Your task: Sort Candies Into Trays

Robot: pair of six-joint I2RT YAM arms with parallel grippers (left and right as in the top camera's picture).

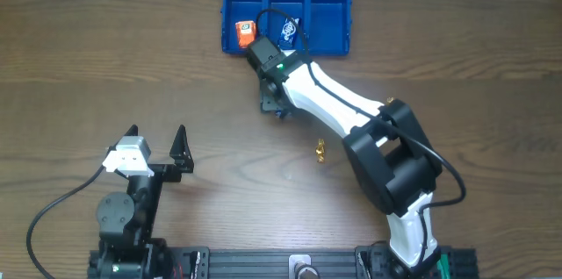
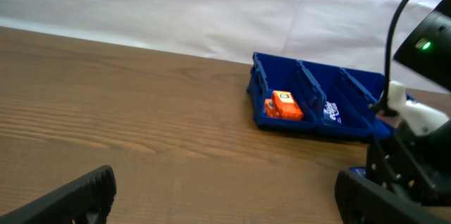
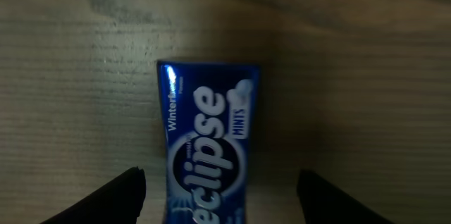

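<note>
Top view lays out a wooden table (image 1: 105, 68) with a blue three-compartment tray (image 1: 329, 20) at its far edge. The right gripper (image 1: 274, 103) hangs just in front of the tray. The left gripper (image 1: 156, 132) is parked near its own base, spread wide and empty.

From the right wrist, the right gripper (image 3: 224, 182) is released, with one finger on either side of a blue mint pack (image 3: 209, 146) lying flat on the wood. Neither finger touches the pack, and it sits closer to one finger than the other.

The step in hand looks like the pick. It should go best if the wrist centres over the pack before descending. Then both pads meet the long edges together, rather than one pushing the pack askew.

An orange candy (image 1: 245, 28) occupies the tray's left compartment and a blue-wrapped candy (image 1: 287, 29) the middle. A small gold candy (image 1: 320, 150) waits on the table beside the right arm.
</note>
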